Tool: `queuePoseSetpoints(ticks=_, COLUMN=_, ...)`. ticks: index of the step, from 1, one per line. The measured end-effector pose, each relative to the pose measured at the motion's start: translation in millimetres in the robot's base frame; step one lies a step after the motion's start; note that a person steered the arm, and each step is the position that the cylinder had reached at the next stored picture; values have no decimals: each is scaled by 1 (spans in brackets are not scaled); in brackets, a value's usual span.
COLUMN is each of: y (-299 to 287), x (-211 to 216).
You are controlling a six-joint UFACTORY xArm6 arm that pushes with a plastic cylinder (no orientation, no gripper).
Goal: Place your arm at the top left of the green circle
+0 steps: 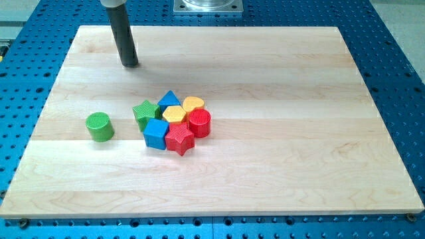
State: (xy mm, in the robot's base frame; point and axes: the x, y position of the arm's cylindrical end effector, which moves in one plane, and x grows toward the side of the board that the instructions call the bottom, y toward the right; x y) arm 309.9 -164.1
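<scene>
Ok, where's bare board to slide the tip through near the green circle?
Open wood runs from my tip down to the green circle, and all along the view's left and bottom edges. A narrow gap separates the circle from the green star. Right of that, seven blocks sit packed together.

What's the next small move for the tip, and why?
Probably slide my tip toward the view's bottom-left, stopping just above-left of the green circle. It now sits up and right of that block, well apart, and the path looks free; the cluster by the green star lies rightward.
</scene>
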Motion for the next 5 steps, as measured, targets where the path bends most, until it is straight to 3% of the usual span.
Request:
queuePoseSetpoints(ticks=3, y=2, x=23)
queuePoseSetpoints(ticks=4, y=-37, x=73)
queuePoseSetpoints(ticks=5, y=-122, x=130)
